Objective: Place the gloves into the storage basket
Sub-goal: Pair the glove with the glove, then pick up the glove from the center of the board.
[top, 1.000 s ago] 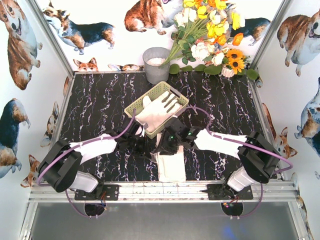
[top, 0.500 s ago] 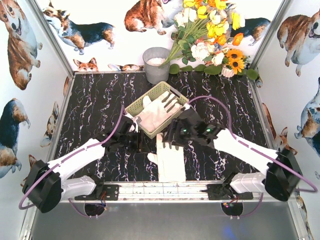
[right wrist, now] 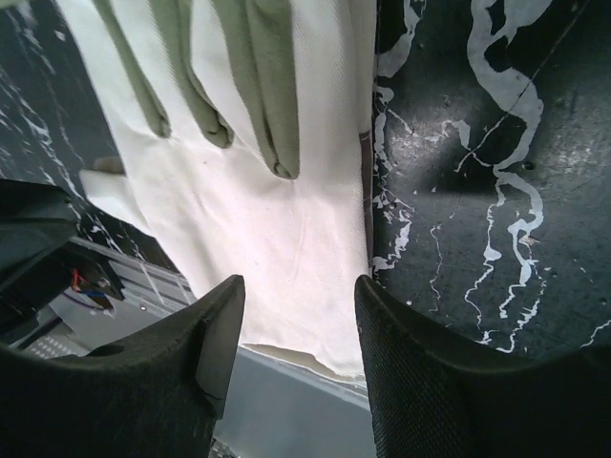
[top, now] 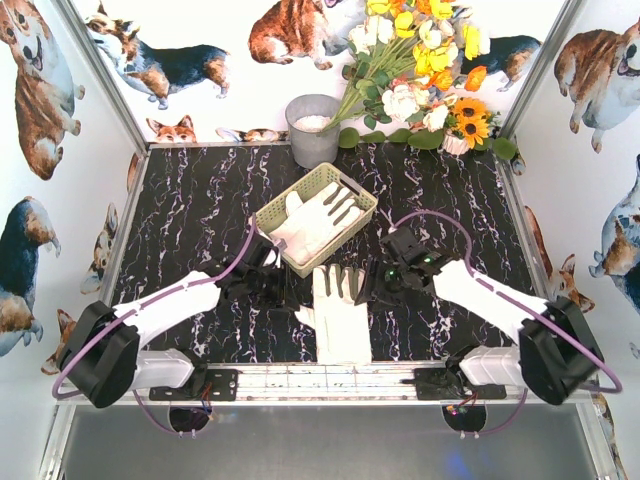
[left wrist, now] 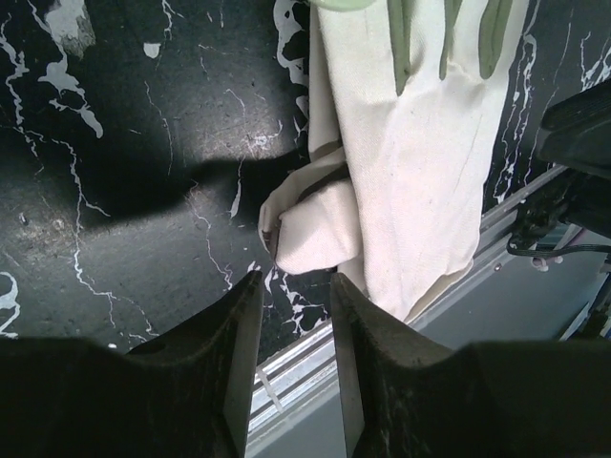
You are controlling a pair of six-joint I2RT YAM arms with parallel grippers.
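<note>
While arms flank glove (top: 338,315), left pincer (left wrist: 294,279) gapes narrowly, right pincer (right wrist: 298,283) wider, both empty.

- The left arm (top: 165,308) reaches in from its base at the near left, its white forearm angled toward the middle.
- The left gripper (top: 285,295) sits low and points to the right, its dark jaws parted by a narrow gap.
- The right arm (top: 490,295) stretches in from the near right, mirroring it.
- The right gripper (top: 368,290) points left, its jaws wider apart.
- The two grippers face each other, apart.
</note>
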